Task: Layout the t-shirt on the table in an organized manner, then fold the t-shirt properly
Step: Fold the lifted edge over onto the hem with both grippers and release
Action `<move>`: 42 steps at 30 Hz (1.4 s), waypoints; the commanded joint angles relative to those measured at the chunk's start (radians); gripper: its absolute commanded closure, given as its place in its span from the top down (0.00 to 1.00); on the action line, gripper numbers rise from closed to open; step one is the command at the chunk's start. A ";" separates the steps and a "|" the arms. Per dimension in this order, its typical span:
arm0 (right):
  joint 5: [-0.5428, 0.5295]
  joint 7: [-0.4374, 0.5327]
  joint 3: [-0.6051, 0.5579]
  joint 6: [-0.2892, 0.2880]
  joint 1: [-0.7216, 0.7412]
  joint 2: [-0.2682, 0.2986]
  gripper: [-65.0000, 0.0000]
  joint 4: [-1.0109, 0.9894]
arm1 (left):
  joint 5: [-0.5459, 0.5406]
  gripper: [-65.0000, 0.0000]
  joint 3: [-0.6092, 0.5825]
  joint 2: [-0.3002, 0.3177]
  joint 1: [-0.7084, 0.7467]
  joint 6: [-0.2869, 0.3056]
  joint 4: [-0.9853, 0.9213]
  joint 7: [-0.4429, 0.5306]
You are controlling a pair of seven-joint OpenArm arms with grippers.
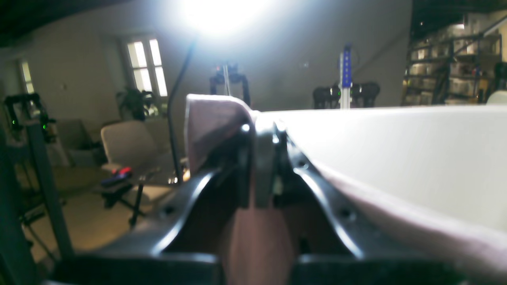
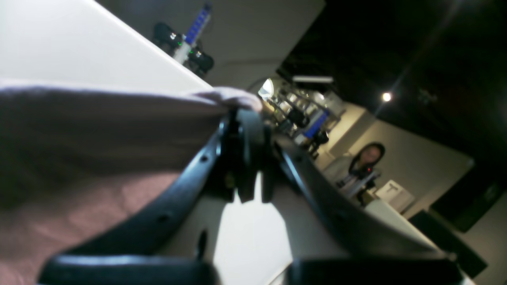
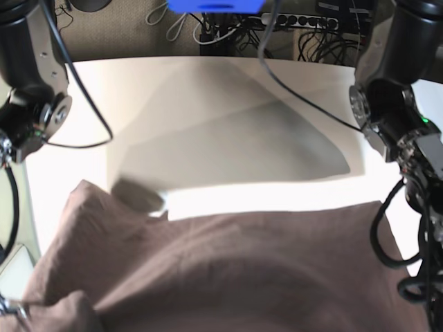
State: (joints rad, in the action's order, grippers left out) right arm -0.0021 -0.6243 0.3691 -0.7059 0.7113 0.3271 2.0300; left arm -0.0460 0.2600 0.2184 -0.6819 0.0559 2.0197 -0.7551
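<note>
Pinching the t-shirt [image 1: 214,118] edge, the left tool [image 1: 263,130] and right tool [image 2: 247,118] hold cloth draped back over the tabletop [image 3: 228,90].

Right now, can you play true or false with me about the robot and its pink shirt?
1. The left tool is shut on the t-shirt. True.
2. The right tool is wide open and holds nothing. False: it is shut, with shirt cloth bunched at its tip.
3. The t-shirt is bright green. False: it is dusty mauve-pink.
4. The table is white. True.
5. The t-shirt is folded into a neat small square. False: it is spread wide across the near part of the table.
</note>
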 commanded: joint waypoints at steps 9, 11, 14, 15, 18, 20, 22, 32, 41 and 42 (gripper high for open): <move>-0.003 0.016 -0.003 0.008 -0.057 -0.064 0.00 -0.082 | 0.016 0.00 0.003 -0.063 0.083 -0.004 -0.153 0.033; -0.003 0.016 -0.005 0.008 -0.054 -0.067 0.00 -0.148 | 0.044 0.00 0.017 -0.075 0.081 -0.004 -0.215 0.035; -0.003 0.060 -0.014 0.008 -0.022 -0.070 0.00 -0.282 | 0.064 0.00 0.017 -0.086 0.066 -0.004 -0.319 0.038; -0.002 0.082 -0.022 0.008 -0.009 -0.070 0.00 -0.331 | 0.067 0.00 0.017 -0.087 0.052 -0.004 -0.350 0.045; 0.001 0.134 -0.051 0.008 0.040 -0.067 0.00 -0.489 | 0.068 0.00 0.019 -0.081 0.026 -0.004 -0.457 0.085; 0.001 0.148 -0.057 0.008 0.075 -0.067 0.00 -0.579 | 0.068 0.00 0.019 -0.080 0.012 -0.004 -0.524 0.108; 0.001 0.157 -0.066 0.008 0.117 -0.067 0.00 -0.673 | 0.068 0.01 0.019 -0.078 0.001 -0.004 -0.584 0.133; 0.003 0.238 -0.173 0.008 0.238 -0.039 0.12 -1.142 | 0.131 0.14 0.017 -0.050 -0.163 -0.004 -1.035 0.187; -0.002 0.186 -0.246 0.008 0.248 -0.032 0.70 -1.297 | 0.150 0.63 0.012 -0.037 -0.282 -0.004 -1.310 0.239; -0.003 0.172 -0.246 0.008 0.242 -0.030 0.70 -1.297 | 0.148 0.65 0.015 -0.035 -0.279 0.000 -1.302 0.230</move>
State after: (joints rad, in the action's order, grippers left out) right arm 0.0109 -0.4717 0.1181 -0.7021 0.9195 0.2813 0.7155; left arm 0.1009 0.2752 0.1722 -0.9157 0.0547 0.6956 -0.5495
